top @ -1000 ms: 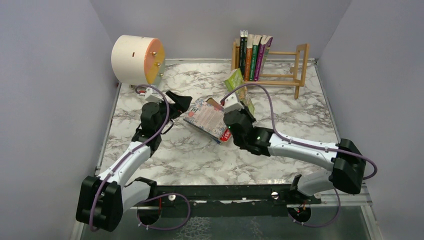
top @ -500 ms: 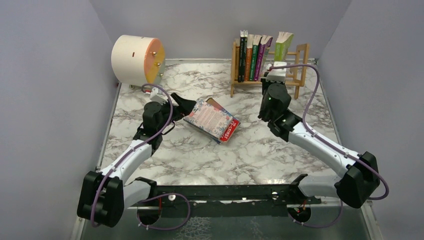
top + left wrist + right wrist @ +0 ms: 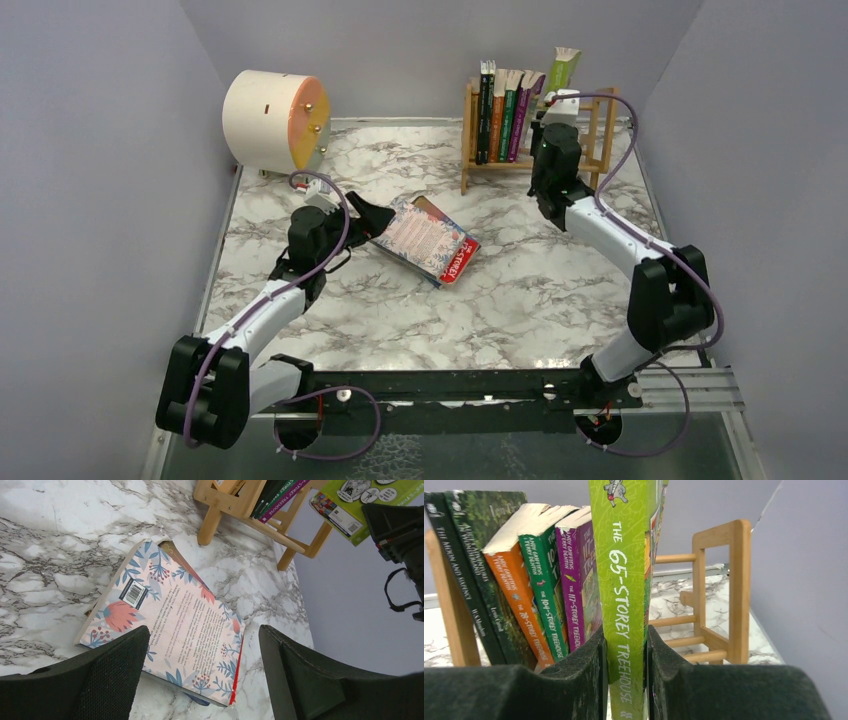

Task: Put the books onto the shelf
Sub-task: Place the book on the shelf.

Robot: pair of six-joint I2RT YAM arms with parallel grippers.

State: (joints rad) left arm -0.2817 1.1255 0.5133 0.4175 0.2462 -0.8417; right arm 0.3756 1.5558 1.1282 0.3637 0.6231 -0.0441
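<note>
Marble-patterned table (image 3: 560,300) with a floral-covered book (image 3: 425,238), a wooden shelf (image 3: 468,140) and a cream cylinder (image 3: 262,118) on it.

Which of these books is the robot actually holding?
The lime-green 65-Storey Treehouse, pinched upright in the right gripper; others stand in the shelf, the floral book lies on the table.
</note>
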